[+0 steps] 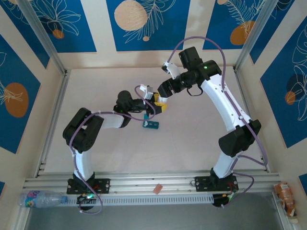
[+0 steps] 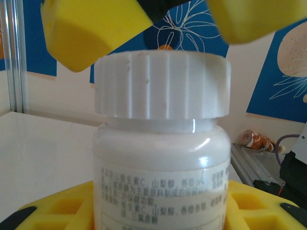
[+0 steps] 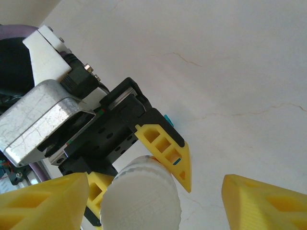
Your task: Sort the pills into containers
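Note:
A white bottle (image 2: 160, 158) with a ribbed white cap (image 3: 141, 199) stands upright in my left gripper (image 2: 156, 213), whose yellow fingers (image 2: 254, 206) are shut on its body. My right gripper (image 3: 153, 206) hangs open over the cap. Its yellow fingertips (image 2: 91, 28) flank the cap, the left one close to it and the right one well apart. In the top view both grippers meet mid-table, the left gripper (image 1: 153, 107) below the right gripper (image 1: 162, 100). The teal containers (image 1: 150, 125) lie on the table just in front of them. No pills are visible.
Aluminium rails (image 1: 144, 184) frame the white table. A water bottle (image 1: 41, 198) lies outside the near-left corner. A snack pack (image 1: 286, 195) sits outside the near-right corner. A small orange piece (image 1: 157, 189) rests on the front rail.

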